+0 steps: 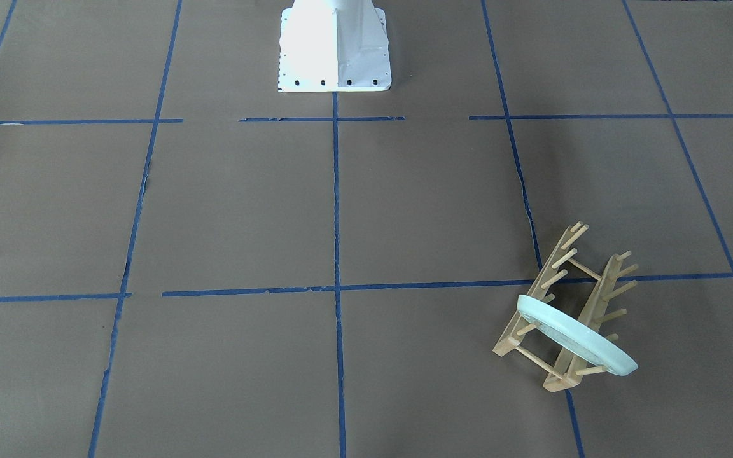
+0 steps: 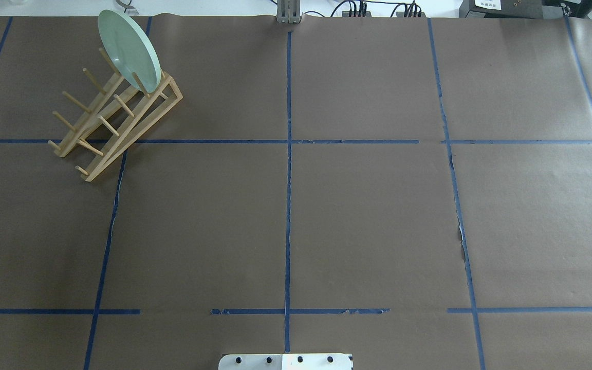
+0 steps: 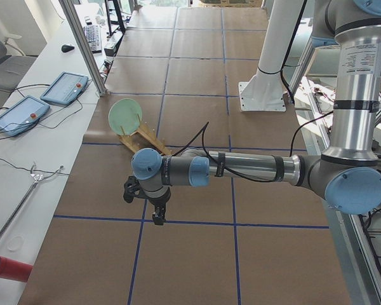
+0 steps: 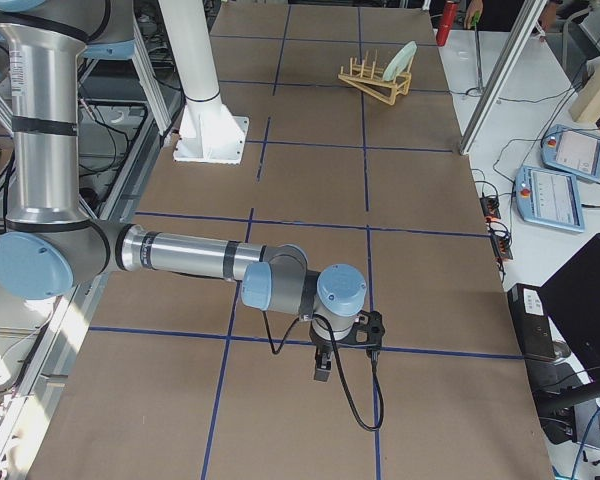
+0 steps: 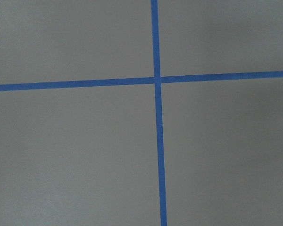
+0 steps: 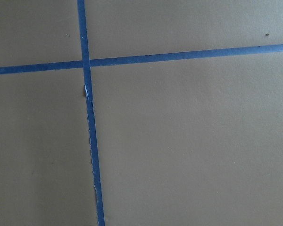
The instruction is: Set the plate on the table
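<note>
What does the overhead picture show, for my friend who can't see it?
A green plate stands on its edge in a wooden peg rack at the far left corner of a brown table marked with blue tape lines. No robot arm shows, only the white base at the bottom edge.

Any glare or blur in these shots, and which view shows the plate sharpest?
Front-facing view: the base is blown out white, the plate sharp. Overhead view: even light, plate crisp, the rack casting a faint shadow. Side views: plate small and soft. Left wrist view: only brown surface and tape, slightly soft.
</note>
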Controlling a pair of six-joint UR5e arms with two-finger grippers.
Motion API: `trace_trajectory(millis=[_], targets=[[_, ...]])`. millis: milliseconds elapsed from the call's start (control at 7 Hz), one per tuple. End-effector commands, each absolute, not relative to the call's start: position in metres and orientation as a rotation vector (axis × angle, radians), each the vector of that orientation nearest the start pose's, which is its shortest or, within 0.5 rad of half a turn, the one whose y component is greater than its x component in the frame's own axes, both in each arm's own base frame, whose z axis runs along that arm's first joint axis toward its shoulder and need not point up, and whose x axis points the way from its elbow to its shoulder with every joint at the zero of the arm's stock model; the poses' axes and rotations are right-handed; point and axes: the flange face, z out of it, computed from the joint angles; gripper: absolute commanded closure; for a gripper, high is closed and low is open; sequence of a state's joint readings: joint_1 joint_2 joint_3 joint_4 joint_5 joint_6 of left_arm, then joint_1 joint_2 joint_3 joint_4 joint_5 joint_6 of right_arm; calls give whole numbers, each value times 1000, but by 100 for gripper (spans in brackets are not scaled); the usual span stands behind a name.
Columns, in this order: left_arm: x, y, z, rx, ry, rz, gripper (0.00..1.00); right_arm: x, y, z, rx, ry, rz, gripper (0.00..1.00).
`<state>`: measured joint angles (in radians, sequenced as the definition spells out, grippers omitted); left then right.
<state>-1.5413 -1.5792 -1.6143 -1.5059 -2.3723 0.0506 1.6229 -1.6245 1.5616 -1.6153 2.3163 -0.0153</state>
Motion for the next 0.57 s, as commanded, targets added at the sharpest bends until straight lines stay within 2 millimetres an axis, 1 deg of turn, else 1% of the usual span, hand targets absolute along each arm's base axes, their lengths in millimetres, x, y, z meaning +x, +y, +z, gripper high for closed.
trace_trajectory(millis=[0,143,286,429], targets=[[-47,-503,629,15,801,79,0,90,-456,695,-77,-748,75,0],[-51,-507,620,34,804,79,0,90,-456,695,-77,-748,75,0],[-52,-521,592,84,802,94,0,90,-456,695,-77,-748,75,0],[-52,-553,540,157,799,106,0,90,-456,695,-78,-748,77,0]])
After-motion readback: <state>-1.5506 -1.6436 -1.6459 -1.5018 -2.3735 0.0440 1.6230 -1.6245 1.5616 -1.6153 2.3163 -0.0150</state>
